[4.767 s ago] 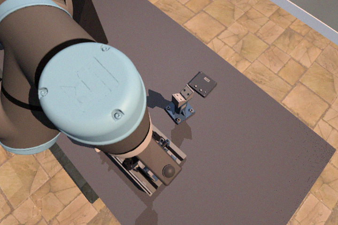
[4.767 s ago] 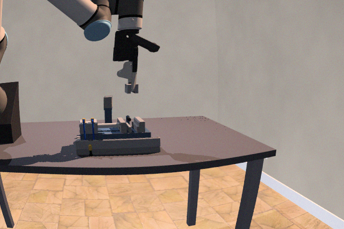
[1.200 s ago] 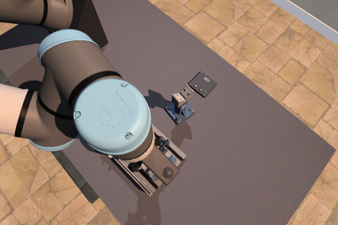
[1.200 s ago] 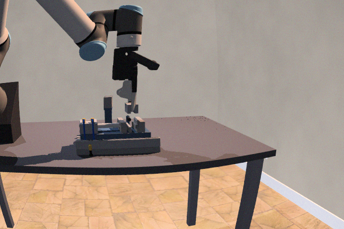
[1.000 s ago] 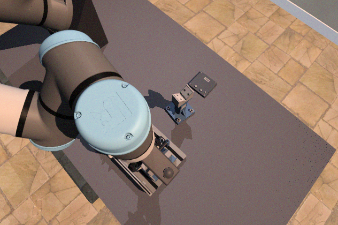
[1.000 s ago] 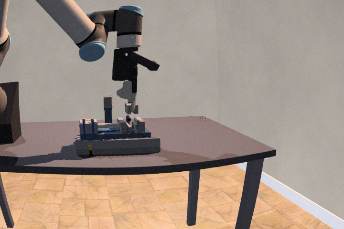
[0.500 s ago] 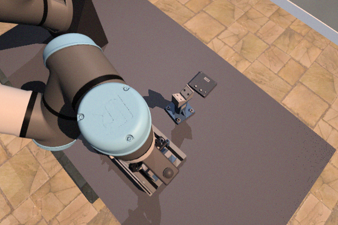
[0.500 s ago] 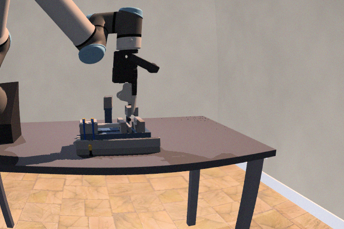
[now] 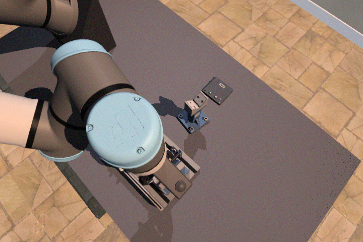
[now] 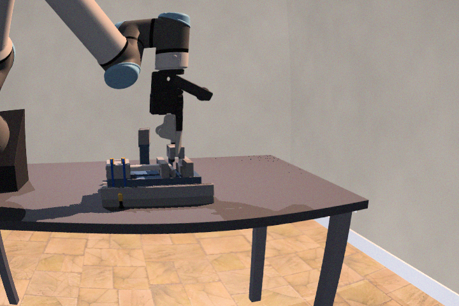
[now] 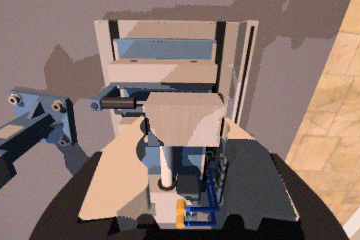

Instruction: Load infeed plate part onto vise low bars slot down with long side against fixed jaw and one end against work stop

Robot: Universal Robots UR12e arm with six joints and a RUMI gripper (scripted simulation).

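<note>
My gripper [image 10: 178,148] [image 11: 183,118] is shut on the part [image 10: 171,148] [image 11: 180,110], jaws near its two ends. The part is level, just above the vise opening in the exterior view. Its upper face in the wrist view is plain; the slot is not visible. The vise is open, its fixed jaw [image 10: 186,167] [image 11: 158,71] beyond the part and its moving jaw [image 10: 162,167] on the cylinder side. The work stop [image 11: 119,103] is a dark rod near the part's left end in the wrist view. The part hides most of the bars. The arm hides the part in the top view.
The V-block [image 9: 192,106] [image 10: 143,137] stands on its blue base [image 11: 65,120] beside the vise. The infeed plate [image 9: 222,94] lies beyond it, with no part on it. The air cylinder [image 10: 118,169] with blue hoses is at the vise's rear. A rail [image 10: 157,194] runs along the vise's side.
</note>
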